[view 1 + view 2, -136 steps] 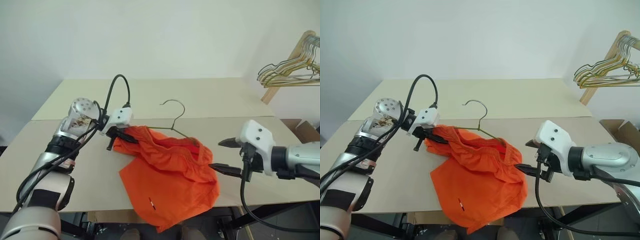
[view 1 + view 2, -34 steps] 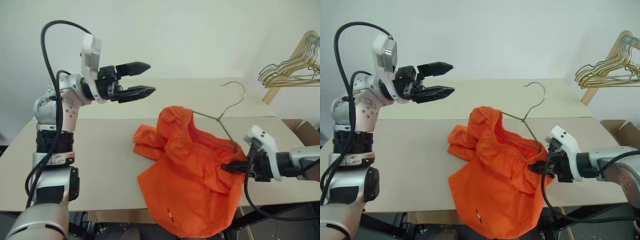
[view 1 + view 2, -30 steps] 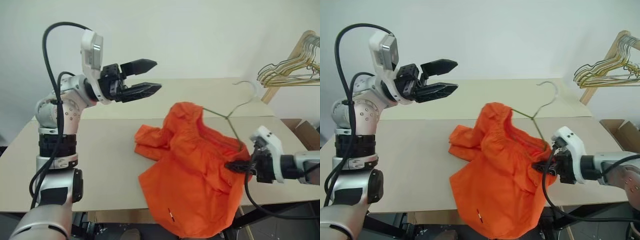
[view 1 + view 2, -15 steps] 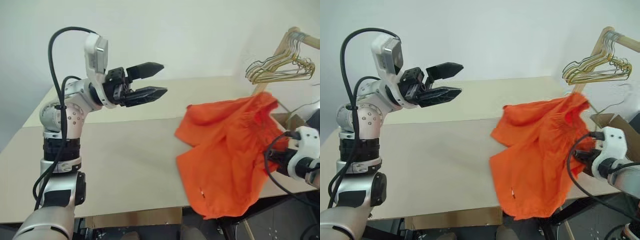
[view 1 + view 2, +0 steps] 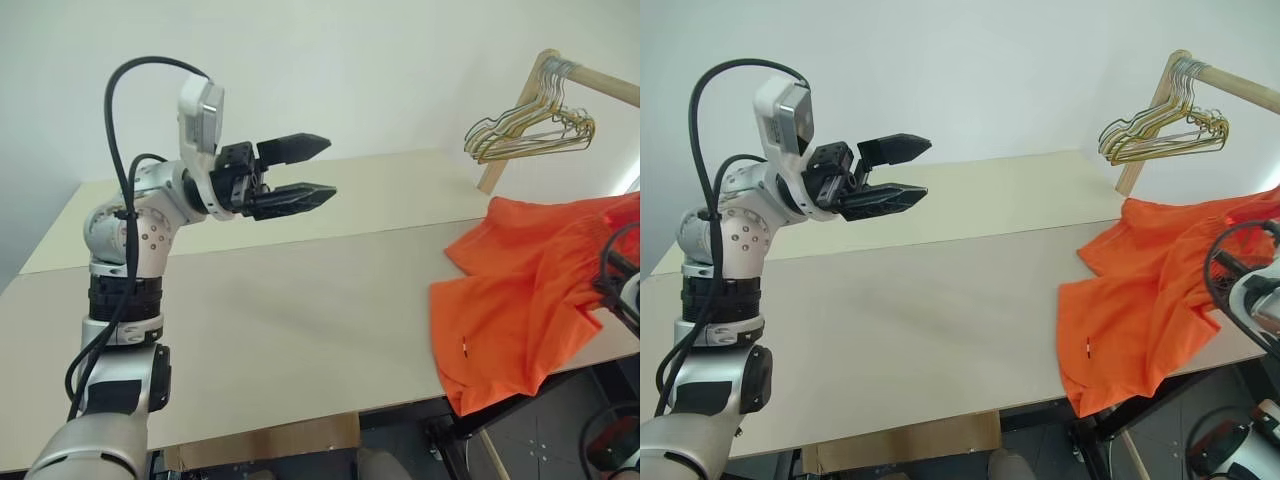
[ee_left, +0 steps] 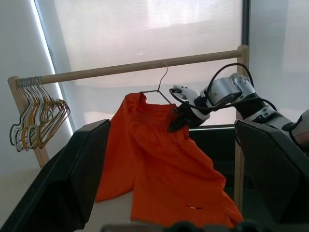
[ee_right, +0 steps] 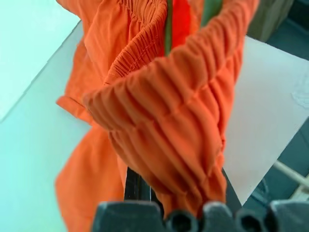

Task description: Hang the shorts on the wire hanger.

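**Inspector:** Two grippers to account for. Your left gripper (image 5: pixel 315 168) is raised above the table (image 5: pixel 280 300) at its far left, fingers spread wide apart, nothing between them, pointing toward the right side of the scene.

**Operator:** And the right one?

**Inspector:** Your right gripper (image 6: pixel 175 122) shows from the left wrist camera, out past the table's right edge. Its fingers are clamped together on the gathered waistband of the shorts (image 5: pixel 520 300). From its own wrist camera the bunched elastic sits directly over the closed fingers.

**Operator:** Where do the shorts sit?

**Inspector:** You have them lifted at the waistband by that grip, with the legs trailing down across the table's right corner and over its front edge. The wire hanger (image 6: pixel 161 89) is threaded inside the waistband; its hook rises close to the wooden rail (image 6: pixel 145 67). Whether the hook rests on the rail, I cannot tell.

**Operator:** Anything else nearby?

**Inspector:** Spare hangers (image 5: pixel 530 125) are bunched at the rail's far end, well apart from the shorts.
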You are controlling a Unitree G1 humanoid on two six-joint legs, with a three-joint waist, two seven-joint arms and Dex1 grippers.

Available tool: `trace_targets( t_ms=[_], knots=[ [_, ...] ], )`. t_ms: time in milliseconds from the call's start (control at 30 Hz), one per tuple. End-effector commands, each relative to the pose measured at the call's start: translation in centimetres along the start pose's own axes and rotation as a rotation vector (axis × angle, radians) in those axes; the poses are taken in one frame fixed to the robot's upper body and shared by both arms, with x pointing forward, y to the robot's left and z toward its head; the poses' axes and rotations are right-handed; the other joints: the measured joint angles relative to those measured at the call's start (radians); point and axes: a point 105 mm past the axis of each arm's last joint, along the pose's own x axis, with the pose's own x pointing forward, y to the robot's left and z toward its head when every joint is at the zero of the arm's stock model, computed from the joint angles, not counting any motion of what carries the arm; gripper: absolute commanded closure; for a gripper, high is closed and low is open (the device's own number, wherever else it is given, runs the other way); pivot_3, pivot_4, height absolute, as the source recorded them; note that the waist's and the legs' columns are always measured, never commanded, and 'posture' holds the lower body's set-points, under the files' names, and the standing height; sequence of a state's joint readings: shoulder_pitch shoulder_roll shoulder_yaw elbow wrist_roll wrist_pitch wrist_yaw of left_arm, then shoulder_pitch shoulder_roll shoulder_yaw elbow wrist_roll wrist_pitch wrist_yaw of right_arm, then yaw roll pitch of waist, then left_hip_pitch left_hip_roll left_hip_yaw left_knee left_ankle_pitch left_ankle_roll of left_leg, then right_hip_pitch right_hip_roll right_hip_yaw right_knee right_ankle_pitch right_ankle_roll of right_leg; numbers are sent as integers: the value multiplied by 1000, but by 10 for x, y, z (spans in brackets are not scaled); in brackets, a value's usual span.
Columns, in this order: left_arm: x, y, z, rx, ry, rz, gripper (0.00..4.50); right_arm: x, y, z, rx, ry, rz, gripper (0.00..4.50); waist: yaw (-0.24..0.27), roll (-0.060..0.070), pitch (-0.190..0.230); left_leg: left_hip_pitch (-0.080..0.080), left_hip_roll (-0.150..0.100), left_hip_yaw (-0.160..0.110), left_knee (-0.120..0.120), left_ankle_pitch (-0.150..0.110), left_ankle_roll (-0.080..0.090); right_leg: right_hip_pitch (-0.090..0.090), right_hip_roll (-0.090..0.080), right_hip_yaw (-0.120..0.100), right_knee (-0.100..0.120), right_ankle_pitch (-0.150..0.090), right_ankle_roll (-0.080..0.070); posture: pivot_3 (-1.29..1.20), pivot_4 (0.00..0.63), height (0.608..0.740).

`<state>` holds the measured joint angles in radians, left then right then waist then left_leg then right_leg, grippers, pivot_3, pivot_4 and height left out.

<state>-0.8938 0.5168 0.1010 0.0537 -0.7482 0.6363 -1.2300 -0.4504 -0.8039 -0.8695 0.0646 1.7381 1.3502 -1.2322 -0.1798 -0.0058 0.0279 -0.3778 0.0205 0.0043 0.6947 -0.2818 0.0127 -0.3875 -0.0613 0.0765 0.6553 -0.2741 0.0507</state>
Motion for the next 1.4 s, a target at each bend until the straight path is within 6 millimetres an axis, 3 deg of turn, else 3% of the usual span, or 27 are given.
trace_targets(
  t_ms=[33, 200, 500, 833, 1267, 1333, 1400],
  knots=[
    [-1, -3, 8, 51, 1, -3, 33, -10, -4, 18, 133, -30, -10, 4500, -1, 0, 0, 0, 0, 0, 0, 0, 0, 0, 0, 0, 0, 0, 0, -184, 0, 740],
    [-2, -4, 8, 59, 8, -5, 33, -10, -25, 33, 206, -47, -81, 4500, 1, 0, 0, -1, -1, 3, 0, 0, 0, 1, 1, 4, -1, 0, 1, -181, 0, 740],
    [0, -6, 8, 63, 17, -12, 33, -8, -40, 50, 231, -73, -124, 4500, -1, 0, 0, -1, -2, 9, -1, 0, 0, 4, 5, 19, -8, 1, 5, -177, 0, 740],
    [-2, -8, 7, 63, 33, -17, 33, 6, -61, 37, 201, -33, -232, 4500, 0, 0, 0, -2, -3, 11, -1, -1, 1, 4, 4, 22, -9, 1, 7, -166, 0, 740],
    [-3, -8, 6, 60, 46, -27, 0, -9, -61, 61, 64, -254, -343, 462, 4, 0, 0, -1, -3, 12, -1, -1, 1, 3, 4, 23, -9, 1, 8, -165, 0, 740],
    [-2, -9, 6, 60, 48, -28, 0, -11, -63, 64, 17, -299, -389, 47, 6, 0, 0, -1, -3, 12, -1, -1, 1, 3, 4, 23, -9, 1, 8, -165, 0, 740],
    [-3, -9, 6, 60, 49, -27, 0, -17, -64, 69, -28, -365, -441, 47, 6, 0, 0, -1, -3, 11, -2, -1, 1, 3, 4, 23, -9, 1, 8, -164, 0, 740]
  ],
)
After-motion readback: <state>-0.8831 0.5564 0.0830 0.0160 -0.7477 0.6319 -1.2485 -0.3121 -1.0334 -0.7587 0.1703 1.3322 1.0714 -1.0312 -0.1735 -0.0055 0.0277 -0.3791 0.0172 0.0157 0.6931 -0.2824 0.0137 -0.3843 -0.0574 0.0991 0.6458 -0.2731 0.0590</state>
